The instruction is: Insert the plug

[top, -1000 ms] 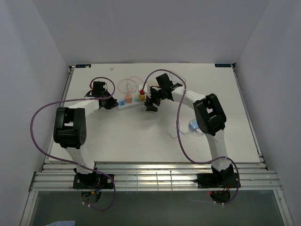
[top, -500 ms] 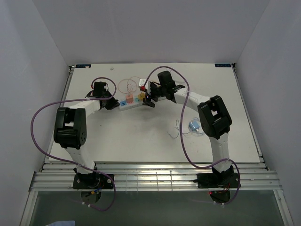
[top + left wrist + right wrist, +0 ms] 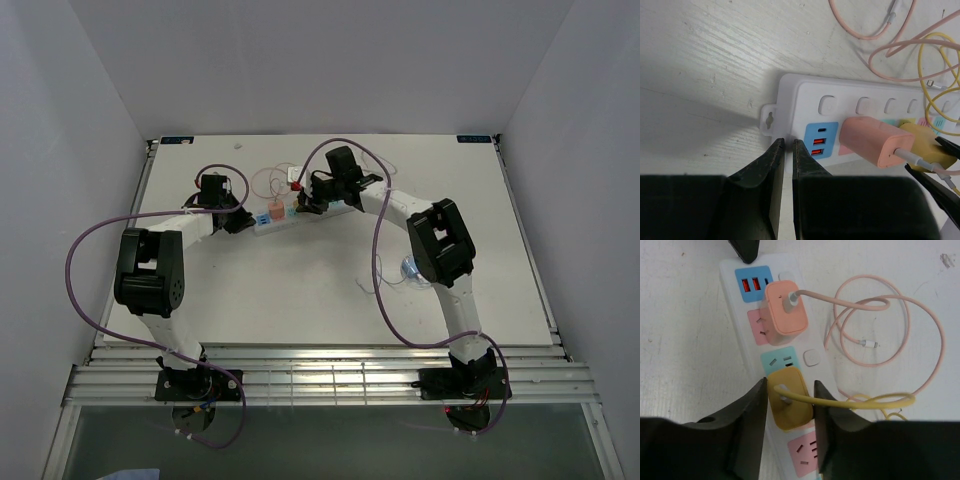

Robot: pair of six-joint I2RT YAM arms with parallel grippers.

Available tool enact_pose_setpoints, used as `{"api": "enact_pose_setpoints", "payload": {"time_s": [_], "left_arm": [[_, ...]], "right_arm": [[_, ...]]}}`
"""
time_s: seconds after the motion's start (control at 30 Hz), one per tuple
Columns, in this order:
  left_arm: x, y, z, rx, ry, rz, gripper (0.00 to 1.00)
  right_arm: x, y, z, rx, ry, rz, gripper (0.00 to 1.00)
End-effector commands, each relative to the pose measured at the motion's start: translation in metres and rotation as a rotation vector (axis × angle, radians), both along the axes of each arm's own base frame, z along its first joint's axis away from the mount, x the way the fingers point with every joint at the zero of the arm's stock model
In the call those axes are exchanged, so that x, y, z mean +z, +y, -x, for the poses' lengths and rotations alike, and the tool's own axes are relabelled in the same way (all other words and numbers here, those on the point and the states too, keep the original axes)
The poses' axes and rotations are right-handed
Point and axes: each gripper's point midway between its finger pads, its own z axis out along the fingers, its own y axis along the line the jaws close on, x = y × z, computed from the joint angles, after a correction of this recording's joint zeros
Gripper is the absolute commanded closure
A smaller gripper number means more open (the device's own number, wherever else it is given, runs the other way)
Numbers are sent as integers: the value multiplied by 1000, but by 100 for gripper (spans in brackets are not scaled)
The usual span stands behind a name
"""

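A white power strip (image 3: 272,224) lies on the table, with a pink plug (image 3: 785,315) seated near its blue USB end. A yellow plug (image 3: 790,405) sits on the strip (image 3: 740,352) just below the teal socket. My right gripper (image 3: 790,382) comes down over it, its fingers pressed on the plug's two sides. The yellow cable runs out across the right finger. My left gripper (image 3: 788,142) is shut to a thin slit, its tips against the strip's (image 3: 805,95) near edge beside the blue USB panel (image 3: 821,141). In the top view both grippers meet at the strip, the left gripper (image 3: 240,220) at its left end and the right gripper (image 3: 305,205) at its middle.
A pink cable (image 3: 890,330) lies coiled beside the strip, and a yellow cable (image 3: 880,402) loops next to it. A small bluish round object (image 3: 412,268) with a thin wire lies by the right arm's elbow. White walls close in three sides of the table.
My right gripper has moved left and back along the strip to the yellow plug, and its jaws have narrowed from wide open onto it. The left arm has not moved.
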Motion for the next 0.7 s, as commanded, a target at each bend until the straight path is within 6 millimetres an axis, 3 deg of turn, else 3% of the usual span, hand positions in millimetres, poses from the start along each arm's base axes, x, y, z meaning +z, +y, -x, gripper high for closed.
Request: {"api": "enact_pose_setpoints", "payload": {"time_s": [0.0, 0.1, 0.23, 0.67], "left_arm": [[-44, 3, 52, -41, 207, -57, 78], [-46, 2, 52, -44, 212, -54, 78], [-48, 3, 53, -41, 216, -58, 78], [-49, 4, 53, -44, 222, -68, 78]], "right_arm": [[3, 4, -7, -24, -7, -1, 67], [0, 1, -10, -69, 11, -14, 81], [-5, -4, -23, -156, 71, -50, 92], [-46, -49, -22, -169, 192, 15, 92]]}}
